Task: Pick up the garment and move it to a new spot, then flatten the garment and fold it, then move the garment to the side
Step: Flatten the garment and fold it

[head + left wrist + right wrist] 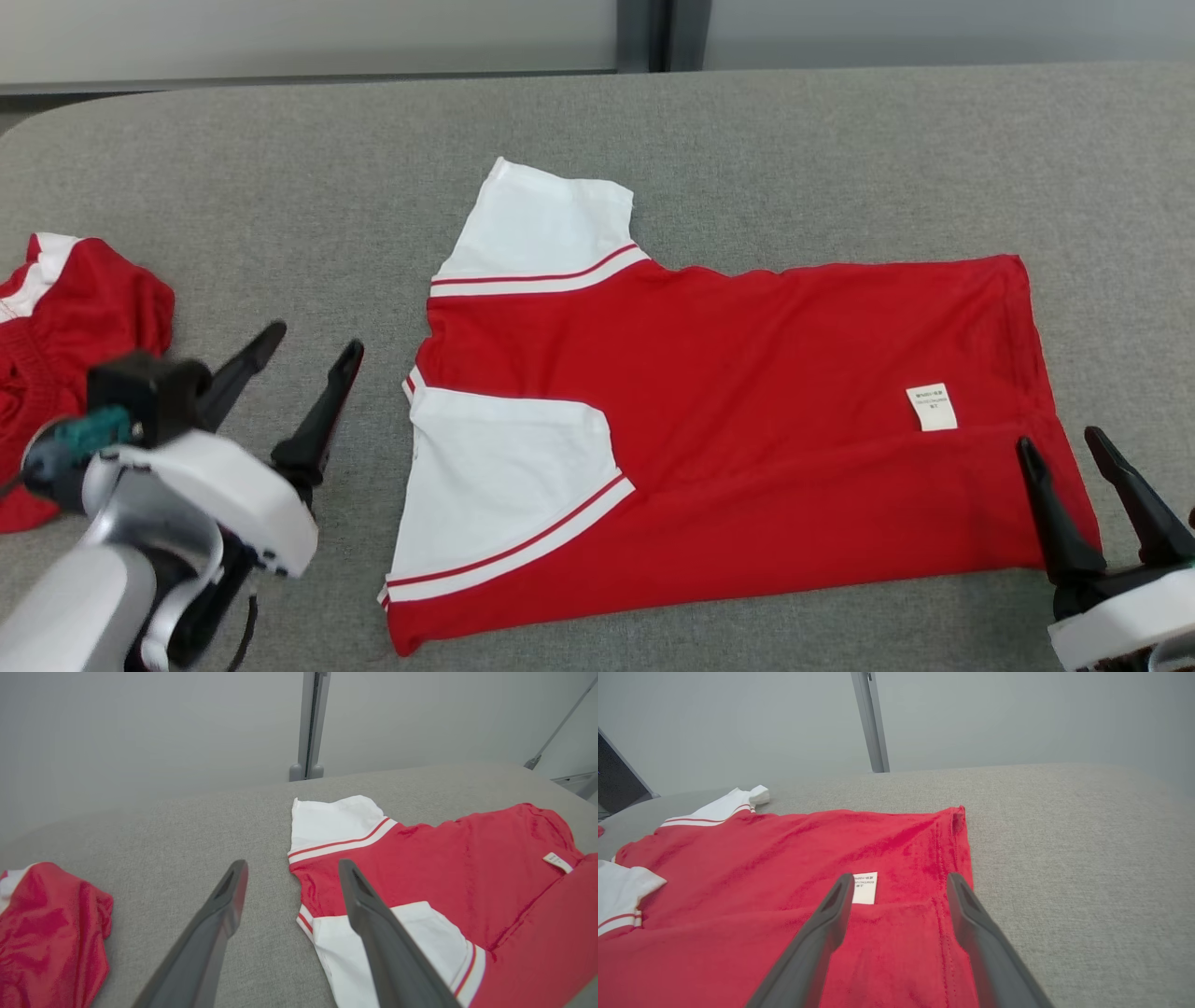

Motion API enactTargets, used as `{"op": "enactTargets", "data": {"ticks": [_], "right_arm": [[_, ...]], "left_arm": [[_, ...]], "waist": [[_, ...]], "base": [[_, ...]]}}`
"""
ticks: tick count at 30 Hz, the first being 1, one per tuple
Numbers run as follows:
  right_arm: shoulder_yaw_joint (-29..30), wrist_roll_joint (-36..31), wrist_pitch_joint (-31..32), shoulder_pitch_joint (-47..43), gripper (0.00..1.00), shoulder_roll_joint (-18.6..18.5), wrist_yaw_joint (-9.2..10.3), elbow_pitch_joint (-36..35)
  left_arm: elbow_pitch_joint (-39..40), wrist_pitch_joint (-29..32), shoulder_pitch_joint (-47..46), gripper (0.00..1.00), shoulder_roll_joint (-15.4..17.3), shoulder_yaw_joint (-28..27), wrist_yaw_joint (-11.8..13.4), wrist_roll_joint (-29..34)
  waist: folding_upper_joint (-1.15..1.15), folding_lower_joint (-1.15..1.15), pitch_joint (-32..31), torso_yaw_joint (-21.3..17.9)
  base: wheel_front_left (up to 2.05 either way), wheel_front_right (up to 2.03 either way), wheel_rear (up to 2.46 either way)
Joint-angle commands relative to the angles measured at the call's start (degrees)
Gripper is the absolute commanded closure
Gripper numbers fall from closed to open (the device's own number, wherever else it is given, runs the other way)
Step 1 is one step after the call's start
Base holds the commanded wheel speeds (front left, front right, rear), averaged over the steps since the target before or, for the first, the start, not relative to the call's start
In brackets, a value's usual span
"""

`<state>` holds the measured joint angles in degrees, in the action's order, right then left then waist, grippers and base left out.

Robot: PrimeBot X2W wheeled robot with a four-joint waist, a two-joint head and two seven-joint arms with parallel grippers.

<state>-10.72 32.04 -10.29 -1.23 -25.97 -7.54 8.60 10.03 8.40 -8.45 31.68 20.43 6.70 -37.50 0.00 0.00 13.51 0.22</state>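
At nine o'clock in the head view, a second red garment (75,317) lies bunched at the edge of the table (280,168). The left gripper (315,338), at eight o'clock, is spread and empty just beside the sleeve end. The garment (747,392) lies flat at centre, its near side apparently folded over once — further folds and the move aside look outstanding. At four o'clock the right gripper (1060,441) hovers splayed, empty, over the hem corner.
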Motion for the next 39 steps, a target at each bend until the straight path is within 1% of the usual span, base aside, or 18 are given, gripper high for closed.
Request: {"op": "enactTargets", "data": {"ticks": [1, 3, 4, 6, 8, 10, 13, 15, 22, 24, 30, 39], "right_arm": [[-0.4, -0.5, 0.0, 1.4, 0.0, 0.1, 0.11, -0.2], [-1.5, -0.9, 0.2, 3.2, 0.0, 0.4, 0.11, -0.4], [-2.7, -1.0, 0.1, 4.9, 0.0, 0.5, 0.11, -0.5], [-3.9, -0.2, -0.2, 6.8, 0.0, 0.9, 0.11, -0.7], [-5.0, 0.4, -0.6, 8.7, 0.0, 1.0, 0.11, -0.6], [-6.3, 0.9, -1.2, 10.0, 0.0, 1.5, 0.11, -0.3], [-8.2, 1.7, -2.2, 12.0, 0.0, 2.2, 0.11, 0.3], [-9.0, 2.3, -2.8, 13.0, 0.0, 2.3, 0.11, 0.9], [-10.6, 3.3, -4.4, 15.2, 0.0, 2.8, 0.11, 2.5], [-11.0, 3.7, -4.6, 15.7, 0.0, 3.0, 0.11, 2.7], [-11.8, 4.4, -4.9, 16.9, 0.0, 3.4, 0.11, 3.0], [-12.0, 4.5, -4.8, 17.4, 0.0, 4.2, 0.12, 2.5]], "left_arm": [[-1.5, 1.6, -3.6, 0.0, 0.2, 0.5, -1.2, -0.3], [-5.0, 5.5, -10.9, 0.0, -0.2, 1.3, -3.9, -1.8], [-9.2, 10.2, -17.5, 0.0, -0.8, 2.0, -6.4, -4.5], [-13.6, 14.8, -24.0, 0.0, -0.4, 2.3, -8.4, -5.8], [-17.3, 18.8, -29.9, 0.0, -0.5, 3.2, -9.7, -6.5], [-21.2, 22.5, -34.7, 0.0, -0.9, 4.0, -10.5, -7.2], [-26.6, 27.8, -40.6, 0.0, -0.8, 5.0, -11.3, -7.9], [-29.1, 29.6, -43.9, 0.0, -0.8, 5.7, -11.8, -7.5], [-36.2, 31.7, -51.1, 0.0, -1.7, 7.1, -12.7, -6.9], [-37.6, 32.0, -52.5, 0.0, -1.5, 7.6, -13.0, -6.4], [-40.5, 31.9, -55.6, 0.0, -0.9, 9.1, -13.5, -5.4], [-43.4, 31.4, -57.8, 0.0, -0.3, 11.1, -13.8, -4.2]], "waist": [[0.0, 0.0, 1.7, -0.7], [0.0, 0.0, 3.3, -1.5], [0.0, 0.0, 5.0, -2.5], [0.0, 0.0, 6.7, -3.7], [0.0, 0.0, 8.3, -5.0], [0.0, 0.0, 9.8, -6.3], [0.0, 0.0, 11.9, -8.3], [0.0, 0.0, 13.2, -9.5], [0.0, 0.0, 17.2, -12.4], [0.0, 0.0, 18.0, -12.9], [0.0, 0.0, 20.0, -14.2], [0.0, 0.0, 21.3, -15.1]], "base": [[0.0, 0.0, 0.0], [0.0, 0.0, 0.0], [0.0, 0.0, 0.0], [0.0, 0.0, 0.0], [0.0, 0.0, 0.0], [0.0, 0.0, 0.0], [0.0, 0.0, 0.0], [0.0, 0.0, 0.0], [0.0, 0.0, 0.0], [0.0, 0.0, 0.0], [0.0, 0.0, 0.0], [0.0, 0.0, 0.0]]}}
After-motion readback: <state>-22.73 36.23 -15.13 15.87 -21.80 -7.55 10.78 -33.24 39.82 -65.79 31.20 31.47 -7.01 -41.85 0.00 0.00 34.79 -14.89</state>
